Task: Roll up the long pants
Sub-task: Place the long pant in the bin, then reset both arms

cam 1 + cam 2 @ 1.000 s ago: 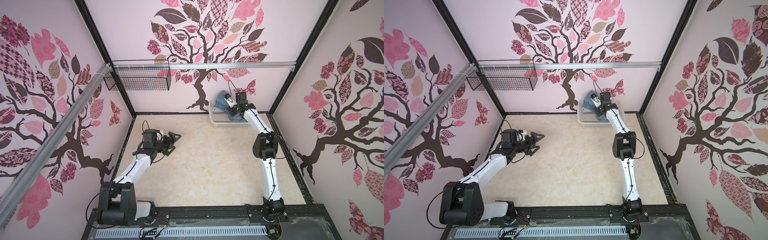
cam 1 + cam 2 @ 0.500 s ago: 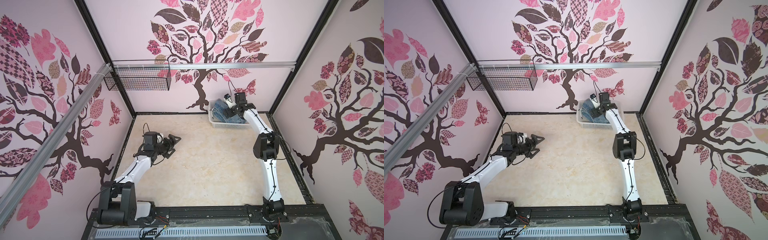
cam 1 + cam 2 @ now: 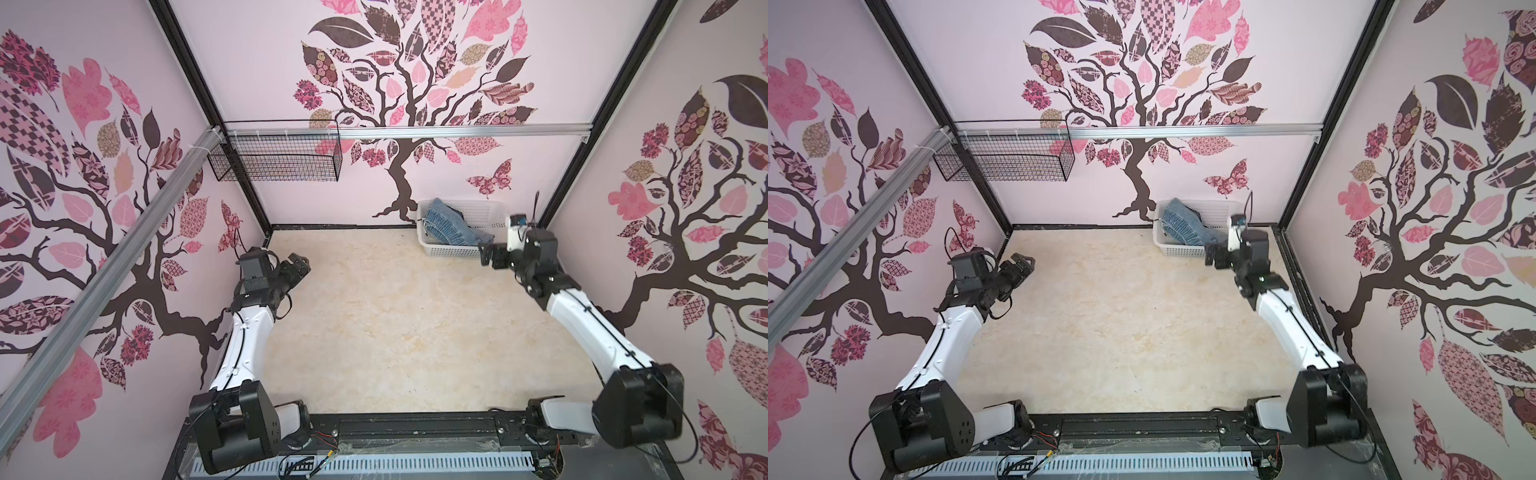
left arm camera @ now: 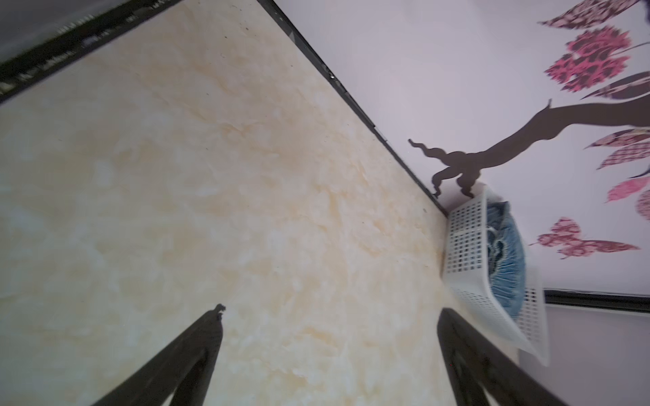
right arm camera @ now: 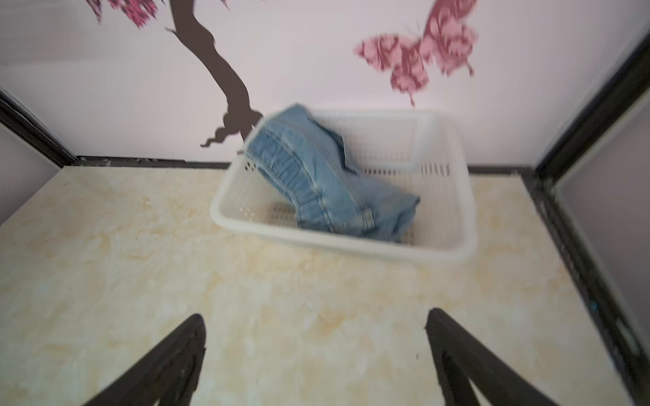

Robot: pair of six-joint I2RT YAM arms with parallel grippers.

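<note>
The right end effector hangs with its jaws spread and empty, just in front of the white basket at the far right corner of the tabletop. The long pants lie bundled inside the basket, propped on its wall, probably stowed there as a finished roll. The left end effector, equally spread and empty, hovers near the left edge, likely parked clear.

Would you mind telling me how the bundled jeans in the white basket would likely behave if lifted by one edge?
The jeans would probably sag and unroll, being soft folded denim slumped against the basket wall. The bundle looks thick, so it is likely fairly heavy. The thin perforated basket might slide if the cloth snags.
</note>
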